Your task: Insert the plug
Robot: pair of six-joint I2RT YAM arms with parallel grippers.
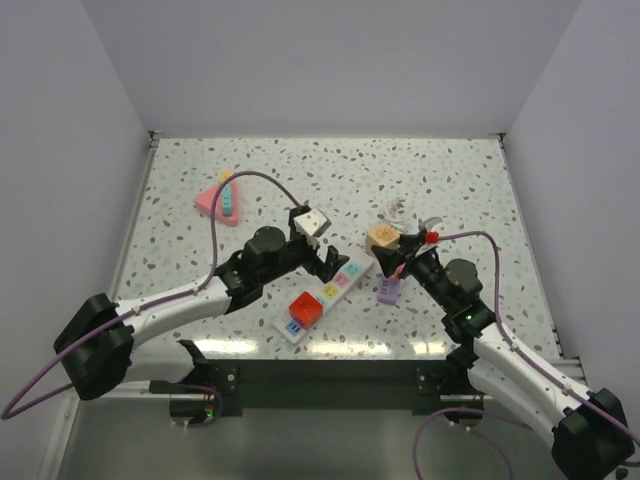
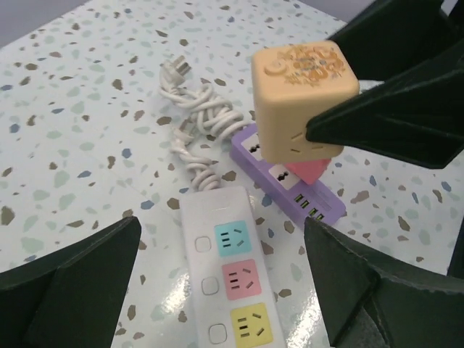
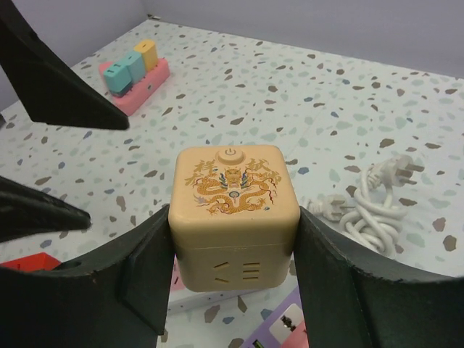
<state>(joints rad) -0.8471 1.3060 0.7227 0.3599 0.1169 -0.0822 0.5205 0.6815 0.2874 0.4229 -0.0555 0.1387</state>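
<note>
A tan cube plug with a gold dragon on top is clamped between my right gripper's fingers. My right gripper holds the cube off the table, above the far end of a purple power strip. The cube also shows in the left wrist view. A white power strip with cyan, pink and yellow sockets lies diagonally at mid table. My left gripper is open and empty, its fingers well above the table.
A red cube plug sits in the white strip's near end. A coiled white cord with its plug lies behind the cube. A pink triangular strip with coloured plugs lies far left. The purple strip lies right of the white one.
</note>
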